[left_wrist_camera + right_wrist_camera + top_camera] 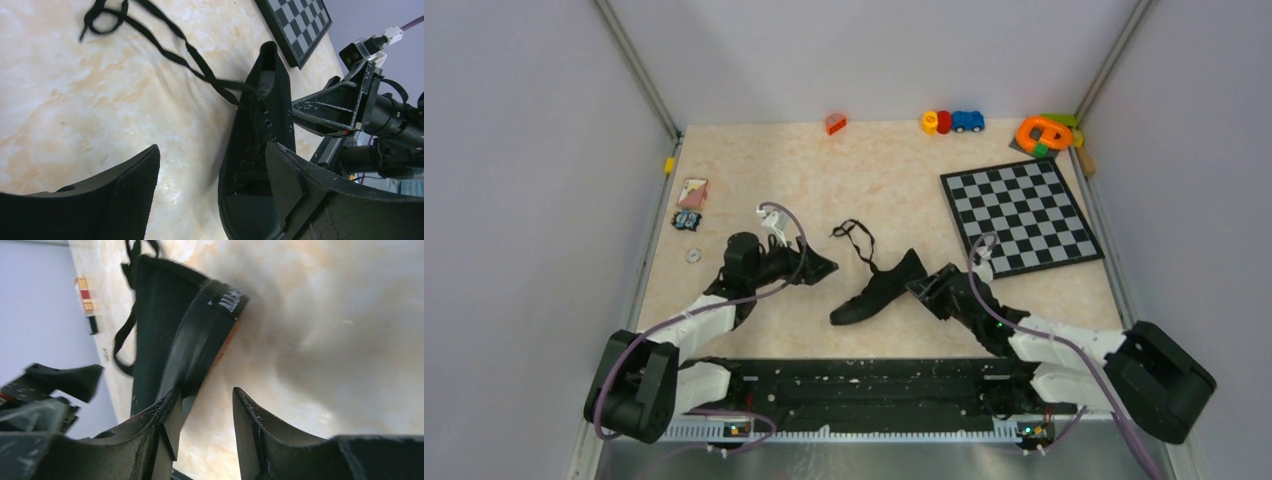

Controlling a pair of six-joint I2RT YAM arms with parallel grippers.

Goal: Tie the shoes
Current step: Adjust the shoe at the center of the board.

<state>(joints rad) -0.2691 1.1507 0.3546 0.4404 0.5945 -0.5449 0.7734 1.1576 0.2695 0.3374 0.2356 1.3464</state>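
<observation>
**Step in hand (judged):** steady the shoe at the heel so that a lace can be picked up.

**Right gripper** (927, 285): at the heel. Its fingers (167, 422) stand a moderate gap apart with bare table showing between them. One finger lies against the heel and the other is clear of it, so nothing is clamped. For a sound hold, the heel rim should sit fully between the pads before closing. The grip should pin the shoe, not drag it.

**Left gripper** (822, 266): raised beside the toe end. Its fingers (125, 195) are spread wide and hold nothing.

**Sneaker** (879, 290): near the table's middle, between the two grippers, with the toe near-left and the heel far-right. The upper is black canvas, and an orange-red sole edge shows at the heel.

**Laces** (856, 238): untied. They trail from the top eyelets toward the far left and end in a loose tangle flat on the table. They look thin and limp. The left gripper would do best to take a single strand short of the tangle, where the two run apart.
</observation>
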